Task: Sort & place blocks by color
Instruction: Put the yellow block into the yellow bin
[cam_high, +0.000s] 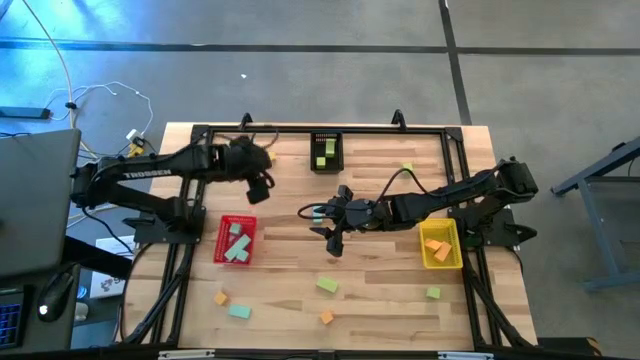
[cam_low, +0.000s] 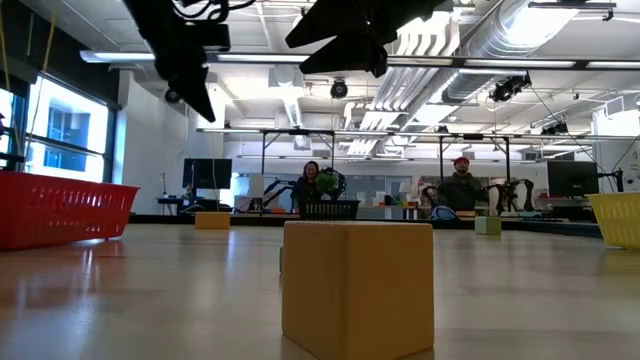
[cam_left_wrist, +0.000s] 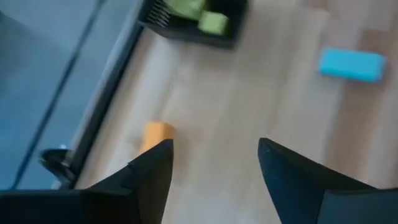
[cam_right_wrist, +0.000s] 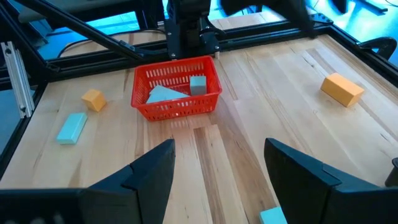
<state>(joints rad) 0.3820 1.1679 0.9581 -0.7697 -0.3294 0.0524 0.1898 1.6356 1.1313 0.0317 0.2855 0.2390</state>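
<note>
The left gripper (cam_high: 260, 188) is held above the table's far left part, between the red bin (cam_high: 219, 241) and the black bin (cam_high: 337, 152); its fingers (cam_left_wrist: 149, 171) are spread wide and nothing is held. An orange block (cam_left_wrist: 155, 134) lies on the wood just beyond its fingertips and is judged the likely next pick. The right gripper (cam_high: 333, 238) hangs over mid-table, jaws likewise wide and empty. Mint-teal blocks (cam_high: 236, 243) are seen in the red bin, lime ones in the black bin, orange ones in the yellow bin (cam_high: 452, 258); several blocks remain loose along the near edge. It is advised that the block be centred between the fingers before descent, and the jaws squared to its flat faces.
</note>
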